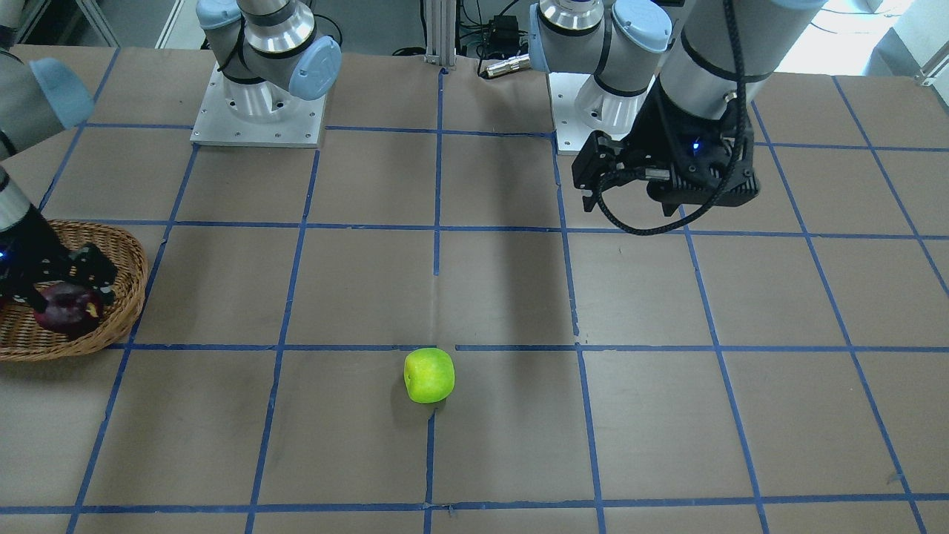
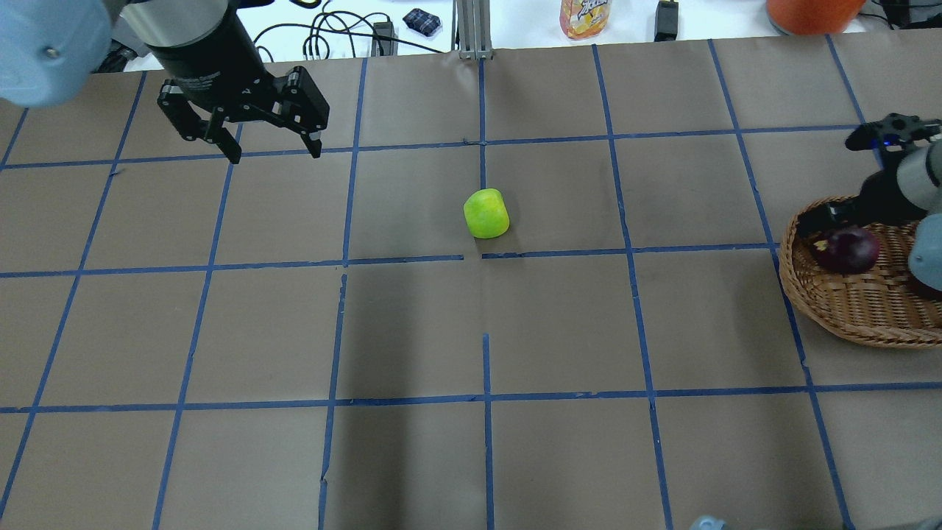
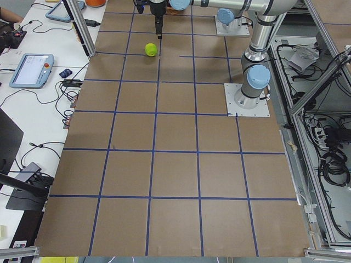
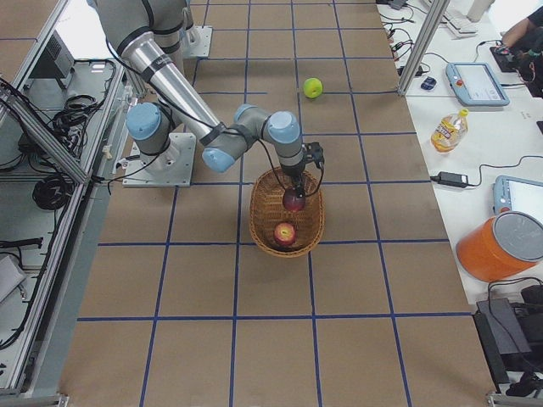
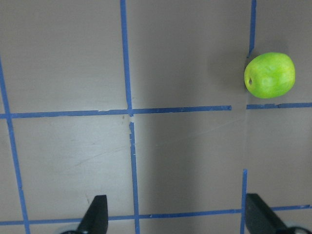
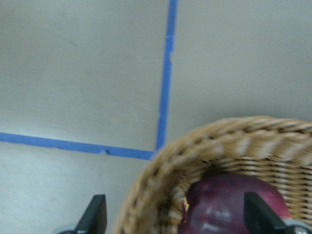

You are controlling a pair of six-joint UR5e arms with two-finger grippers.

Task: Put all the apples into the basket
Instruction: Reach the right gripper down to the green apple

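Brown gridded table (image 2: 412, 331): green apple (image 2: 486, 213) alone mid-table, maroon apple (image 2: 846, 249) and red apple (image 4: 285, 233) in the basket (image 2: 846, 316); right gripper (image 6: 178, 217) gapes above the maroon, left gripper (image 2: 275, 153) spread wide, empty, well off; an off-centre pinch could roll green away

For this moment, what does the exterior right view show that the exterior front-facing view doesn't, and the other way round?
Only exterior right: the red apple with a yellowish patch lying in the light brown oval wicker basket, whose whole outline shows, plus the operators' bench with an orange tub.
Only front-facing: the left gripper, hanging above the brown papered table.
Both: the lime green apple alone on the table, and the dark purple apple in the basket with the right gripper above it.
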